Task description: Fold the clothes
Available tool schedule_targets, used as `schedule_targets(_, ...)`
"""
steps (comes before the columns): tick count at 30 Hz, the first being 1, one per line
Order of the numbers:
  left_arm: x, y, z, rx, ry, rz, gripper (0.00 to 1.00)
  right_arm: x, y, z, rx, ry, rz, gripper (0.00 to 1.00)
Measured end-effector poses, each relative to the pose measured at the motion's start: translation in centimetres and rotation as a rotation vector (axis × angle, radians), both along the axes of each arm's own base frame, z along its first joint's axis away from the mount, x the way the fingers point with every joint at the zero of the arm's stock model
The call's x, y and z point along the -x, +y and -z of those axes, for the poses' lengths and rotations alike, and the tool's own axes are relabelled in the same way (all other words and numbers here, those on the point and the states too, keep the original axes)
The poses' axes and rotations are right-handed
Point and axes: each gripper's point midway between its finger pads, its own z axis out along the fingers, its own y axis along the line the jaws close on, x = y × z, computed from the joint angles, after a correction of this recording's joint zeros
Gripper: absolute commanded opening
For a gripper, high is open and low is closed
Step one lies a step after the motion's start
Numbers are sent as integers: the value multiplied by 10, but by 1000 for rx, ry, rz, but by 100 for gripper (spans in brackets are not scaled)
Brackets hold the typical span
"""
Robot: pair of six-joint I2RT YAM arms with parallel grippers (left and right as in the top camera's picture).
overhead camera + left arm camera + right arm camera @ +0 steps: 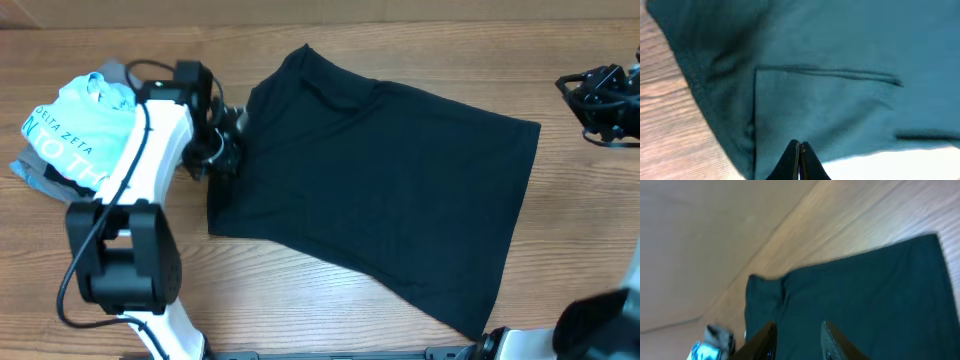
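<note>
**Black T-shirt** [380, 190]: spread flat but skewed on the bench [300, 300], its near corner by the front edge.

**Left tool** [800, 152]: jaws pinched fully together at the shirt's left edge. Whether cloth is caught between them cannot be told. Hazard: an empty pinch lifts nothing, and a one-layer pinch would drag the shirt askew.

**Light-blue tee** [70, 125]: heaped just left of that arm. A wide swing could disturb it.

**Right tool** [798, 327]: jaws apart and empty, beyond the shirt's far right corner. Hazard: a lift from one side only would likely give a crooked fold.
</note>
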Motion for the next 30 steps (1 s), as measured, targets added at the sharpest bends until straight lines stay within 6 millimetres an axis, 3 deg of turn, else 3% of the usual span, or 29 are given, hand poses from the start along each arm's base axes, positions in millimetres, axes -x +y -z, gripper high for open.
schedule_targets(3, 8, 5, 28, -28, 19, -26, 4, 16, 17, -1, -33, 47, -25, 33)
schedule_targets(8, 38, 11, 76, -50, 62, -126, 4, 29, 34, 9, -51, 118, -74, 33)
schedule_targets(12, 46, 17, 80, -33, 51, -296, 4, 33, 36, 12, -38, 131, -93, 37)
schedule_targets(15, 76, 41, 82, -28, 174, -537, 4, 34, 29, 17, 7, 153, -71, 38)
schedule_targets(19, 104, 72, 81, 18, 297, -755, 4, 36, 22, 23, 55, 180, -46, 40)
schedule_targets(21, 112, 77, 79, 34, 316, -795, 4, 34, 22, 29, 70, 185, -49, 41)
schedule_targets(25, 131, 80, 75, 19, 332, -803, 6, 20, 30, 64, 126, 193, -68, 41)
schedule_targets(27, 137, 78, 68, 5, 310, -786, 14, 12, 33, 93, 135, 207, -62, 31)
schedule_targets(30, 126, 80, 44, 16, 182, -767, 23, 0, 35, 140, 132, 239, -51, 16)
